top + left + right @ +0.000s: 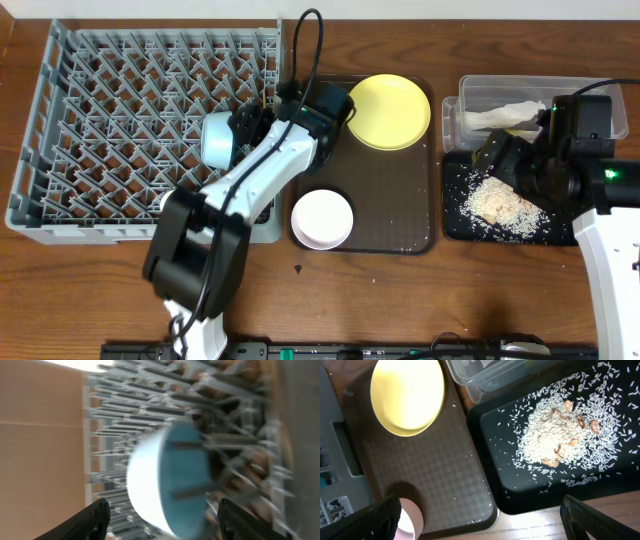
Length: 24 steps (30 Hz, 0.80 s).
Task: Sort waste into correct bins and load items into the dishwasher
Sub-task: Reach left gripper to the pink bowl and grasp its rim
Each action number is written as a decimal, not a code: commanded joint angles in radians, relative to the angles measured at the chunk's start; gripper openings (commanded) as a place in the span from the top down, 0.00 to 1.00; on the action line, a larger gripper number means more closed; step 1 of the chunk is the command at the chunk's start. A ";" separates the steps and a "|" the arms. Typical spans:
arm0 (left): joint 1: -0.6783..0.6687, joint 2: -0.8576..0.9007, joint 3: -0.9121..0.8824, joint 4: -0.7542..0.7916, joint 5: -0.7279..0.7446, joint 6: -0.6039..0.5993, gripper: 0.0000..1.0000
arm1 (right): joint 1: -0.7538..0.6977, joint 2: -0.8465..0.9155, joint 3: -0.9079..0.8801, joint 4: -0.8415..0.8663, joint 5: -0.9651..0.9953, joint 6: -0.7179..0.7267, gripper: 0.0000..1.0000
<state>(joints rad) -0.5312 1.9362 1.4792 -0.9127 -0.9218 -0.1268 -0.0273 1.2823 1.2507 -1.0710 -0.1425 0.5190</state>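
Rack (pixel 120 110), 3 o'clock edge: blue bowl (pixel 217 139) stands on edge between pegs, presumably to drain; left gripper (pixel 164 510) spread, flanking it. Plate (pixel 389 110) and white bowl (pixel 322 217) not yet loaded. Right gripper (pixel 481 505), spread and empty, hangs over the black tray (pixel 510 490) collecting rice (pixel 560 435).

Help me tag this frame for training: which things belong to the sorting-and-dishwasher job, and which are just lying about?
Job:
dish rack
light-blue bowl
yellow plate
white bowl
clear tub
white wrapper
black tray
rice crumbs

Lying about:
dark-brown serving tray
black bar at the table's near edge
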 commanded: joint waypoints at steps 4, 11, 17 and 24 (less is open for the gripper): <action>-0.087 -0.298 0.011 -0.048 0.638 -0.033 0.49 | -0.003 -0.001 0.010 -0.001 -0.004 0.000 0.01; -0.116 -0.316 -0.018 -0.101 0.892 -0.225 0.92 | -0.003 -0.001 0.010 0.001 -0.005 0.000 0.01; -0.145 -0.229 -0.169 -0.011 0.935 -0.365 0.92 | -0.003 -0.001 0.010 0.000 -0.005 0.000 0.01; -0.212 -0.071 -0.231 0.217 1.153 -0.365 0.92 | -0.003 -0.001 0.010 0.001 -0.005 0.000 0.01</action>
<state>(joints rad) -0.7155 1.8187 1.2503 -0.7494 0.0929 -0.4675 -0.0273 1.2823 1.2507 -1.0710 -0.1429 0.5190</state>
